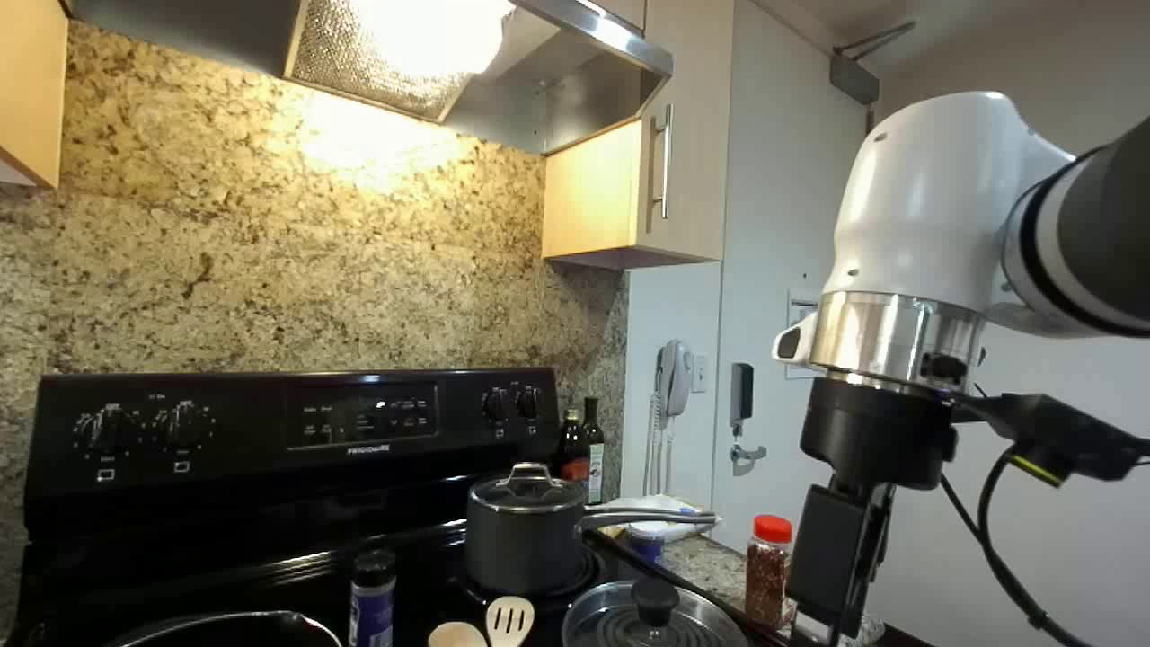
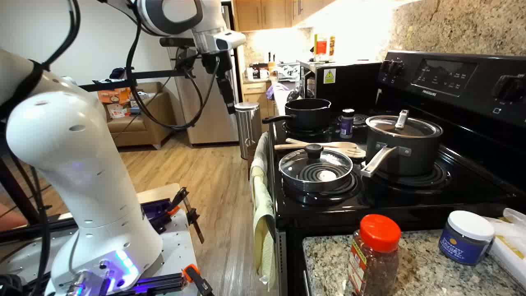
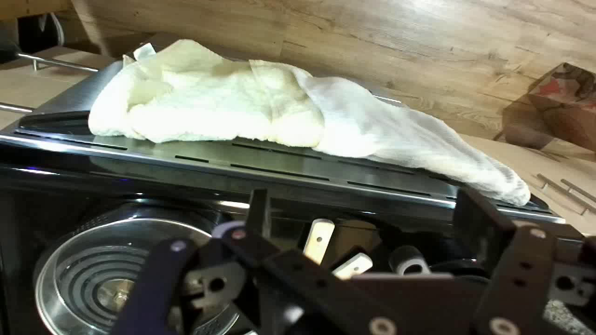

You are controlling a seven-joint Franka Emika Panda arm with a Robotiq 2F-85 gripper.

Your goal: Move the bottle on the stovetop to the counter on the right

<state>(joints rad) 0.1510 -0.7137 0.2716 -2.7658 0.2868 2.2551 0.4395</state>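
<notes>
The small slim bottle (image 1: 372, 600) with a dark cap and purple label stands upright on the black stovetop (image 1: 269, 548). In an exterior view the bottle (image 2: 347, 124) stands between the open black pan and the lidded pot. It does not show in the wrist view. The speckled pale counter (image 2: 328, 257) borders the stovetop; a strip of this counter (image 1: 705, 564) also shows in the other picture. My gripper (image 1: 831, 611) points down, well apart from the bottle, and also shows here (image 2: 230, 107). In the wrist view my gripper (image 3: 365, 207) has its fingers wide apart with nothing between them, above the stove's front edge.
A lidded steel pot (image 2: 404, 148), a glass-lidded pan (image 2: 314, 168), a black pan (image 2: 308, 115) and wooden utensils (image 2: 324, 145) crowd the stovetop. A red-lidded jar (image 2: 376, 255) and blue jar (image 2: 466, 238) stand on the counter. A towel (image 3: 223, 102) hangs in front.
</notes>
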